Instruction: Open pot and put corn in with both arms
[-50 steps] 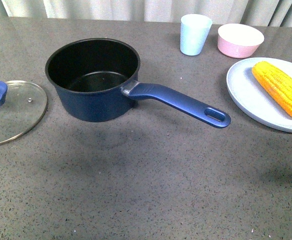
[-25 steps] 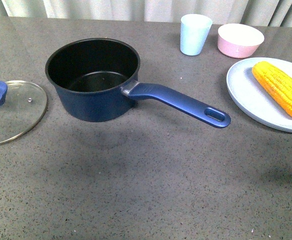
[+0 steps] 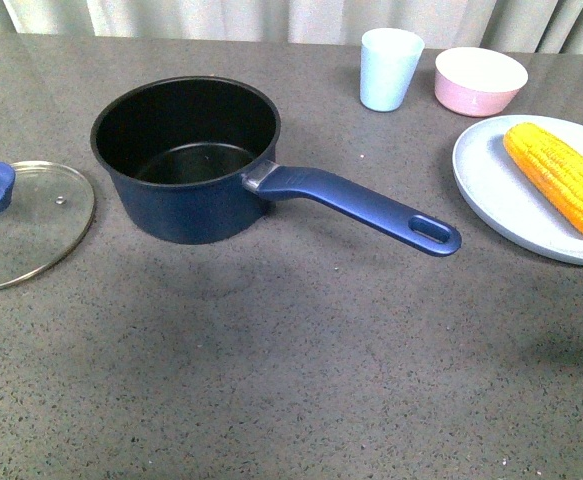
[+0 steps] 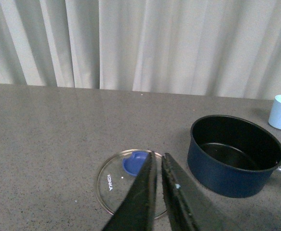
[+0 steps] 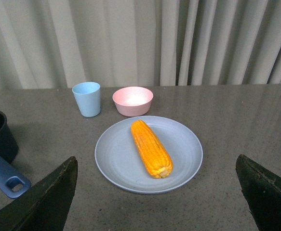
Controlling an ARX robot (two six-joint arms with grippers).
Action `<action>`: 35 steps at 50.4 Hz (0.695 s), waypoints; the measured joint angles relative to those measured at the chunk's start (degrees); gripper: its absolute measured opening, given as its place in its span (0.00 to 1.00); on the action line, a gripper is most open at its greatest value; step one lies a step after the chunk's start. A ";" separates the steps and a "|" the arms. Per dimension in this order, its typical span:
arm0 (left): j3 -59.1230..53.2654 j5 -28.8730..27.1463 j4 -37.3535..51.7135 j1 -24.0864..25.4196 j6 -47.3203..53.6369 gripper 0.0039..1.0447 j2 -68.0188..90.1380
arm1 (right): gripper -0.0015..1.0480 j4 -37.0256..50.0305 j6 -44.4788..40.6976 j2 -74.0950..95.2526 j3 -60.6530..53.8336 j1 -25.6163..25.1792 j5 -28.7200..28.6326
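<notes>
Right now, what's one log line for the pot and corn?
pot: open, empty | lid: beside pot | corn: on plate | left tool: shut | right tool: open

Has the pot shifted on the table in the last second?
No. In the front view the pot keeps the same gap to the glass lid and the pale blue cup, handle pointing the same way.

Ahead of the right end effector (image 5: 155,161), a grey plate (image 5: 116,159) rests on the dark surface (image 5: 227,110), a pale blue cup (image 5: 87,98) and pink bowl (image 5: 132,101) beyond it.
</notes>
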 joint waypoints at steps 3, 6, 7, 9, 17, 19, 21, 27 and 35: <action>0.00 -0.02 0.00 0.00 0.00 0.21 0.00 | 0.91 0.00 0.00 0.00 0.00 0.00 0.00; 0.00 0.00 0.00 0.00 0.00 0.33 0.00 | 0.91 0.00 0.00 0.00 0.00 0.00 0.02; 0.00 0.00 0.00 0.00 0.00 0.38 0.00 | 0.91 0.00 0.00 0.00 0.00 0.00 0.00; 0.00 0.00 0.00 0.00 0.00 0.46 0.00 | 0.91 0.00 0.02 0.00 0.00 0.00 0.00; 0.00 0.00 0.00 0.00 0.00 0.75 0.00 | 0.91 0.00 0.02 0.00 0.00 0.00 0.00; 0.00 0.00 0.00 0.00 0.00 0.82 0.00 | 0.91 0.00 0.02 0.00 0.00 0.00 0.00; 0.00 0.00 0.00 0.00 0.00 0.92 0.00 | 0.91 0.00 0.02 0.00 0.00 0.00 0.00; 0.00 0.00 0.00 0.00 0.13 0.92 0.00 | 0.91 0.00 0.00 0.00 0.00 0.00 0.00; 0.00 0.00 0.00 0.00 0.13 0.92 0.00 | 0.91 -13.62 6.08 8.11 5.46 -1.36 -2.64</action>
